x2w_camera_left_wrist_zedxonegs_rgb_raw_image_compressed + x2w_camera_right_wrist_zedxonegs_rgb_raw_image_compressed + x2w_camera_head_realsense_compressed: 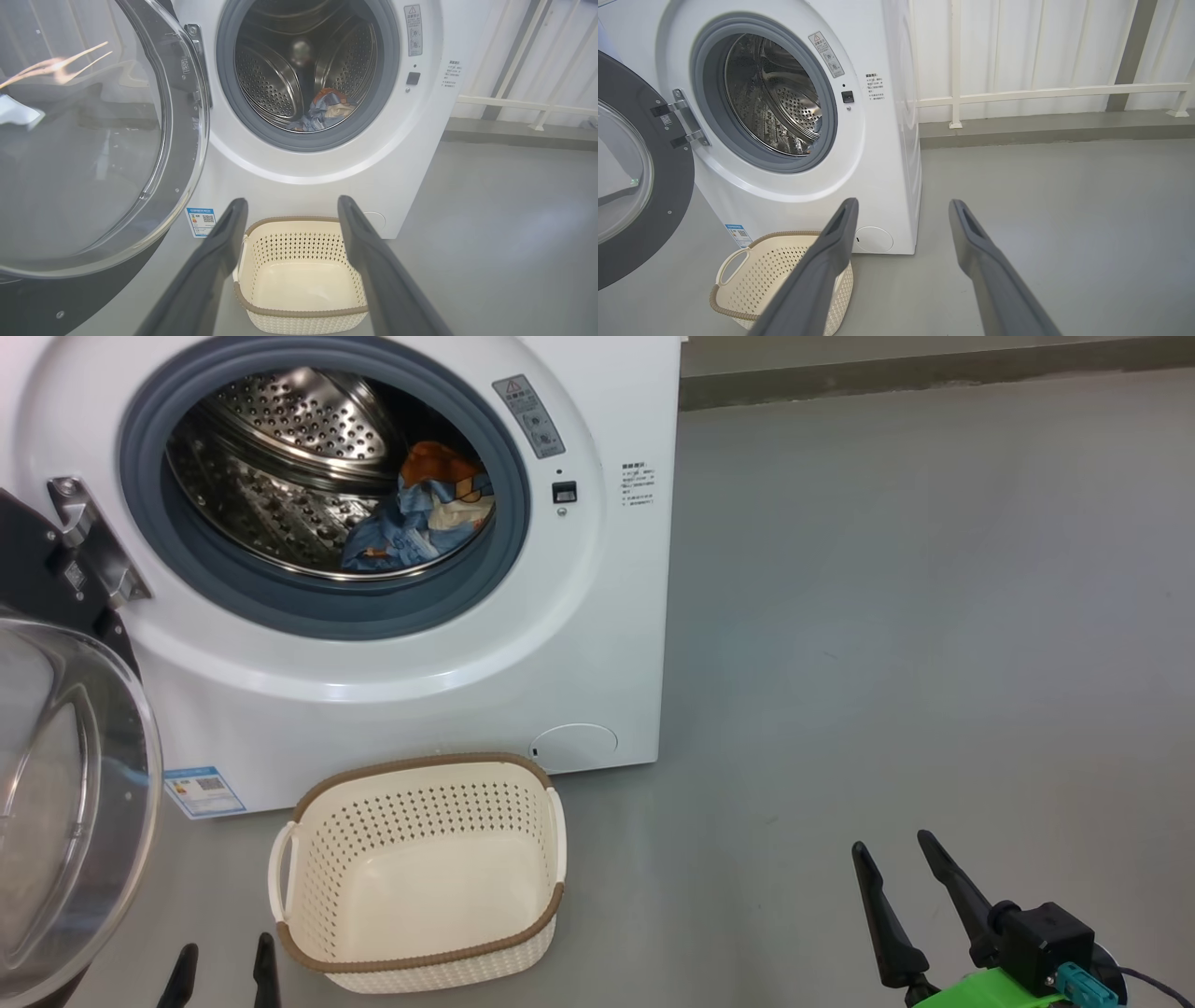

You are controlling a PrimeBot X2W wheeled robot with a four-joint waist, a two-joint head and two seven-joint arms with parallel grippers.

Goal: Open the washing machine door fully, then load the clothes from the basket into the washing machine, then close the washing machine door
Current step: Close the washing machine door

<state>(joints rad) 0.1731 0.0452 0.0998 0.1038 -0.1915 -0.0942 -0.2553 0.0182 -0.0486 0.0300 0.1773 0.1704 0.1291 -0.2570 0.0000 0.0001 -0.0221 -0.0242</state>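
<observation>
one open door [65, 784], one clothes bundle [425, 513], one basket [429, 821]

No word or number can be read; every print is too small. The white boxy front-loading washing machine [597, 644] carries three markings on its front panel. A narrow grey warning sticker [528, 416] sits tilted at the upper right edge of the drum opening, with a red triangle sign at its top and small pictograms below. Near the panel's right edge is a short block of dark printed lines [638, 483], illegible. At the lower left corner is a blue-bordered label [204, 791] with a QR code. The round glass door with a glossy black rim [93, 289] bears a small white code sticker [185, 65] beside the hinge.
</observation>
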